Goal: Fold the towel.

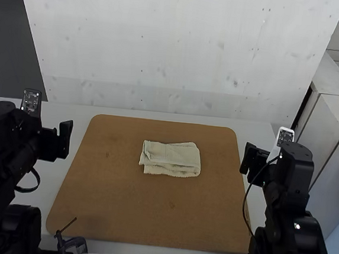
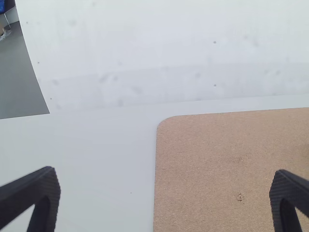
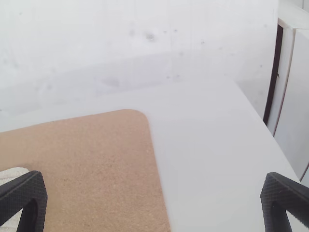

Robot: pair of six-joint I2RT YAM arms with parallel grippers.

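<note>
Near the middle of the brown board lies the cream towel (image 1: pixel 171 158), folded into a small, roughly rectangular stack with layered edges on its left and near sides. My left gripper (image 1: pixel 65 140) is held left of the board in the high view, well apart from the towel. On the other side, my right gripper (image 1: pixel 251 160) is by the board's right edge, also not touching the cloth. Wide apart stand the fingers of the left gripper (image 2: pixel 165 195), with nothing between them. The right gripper (image 3: pixel 154 198) is open and holds nothing; part of the towel (image 3: pixel 10 223) shows behind one finger.
The brown board (image 1: pixel 120 212) lies flat on the white table (image 1: pixel 158 115). A pale wall stands behind the table's far edge, with white cabinets (image 1: pixel 331 111) at the right. A small dark device (image 1: pixel 75 245) sits at the near edge, close to the left arm.
</note>
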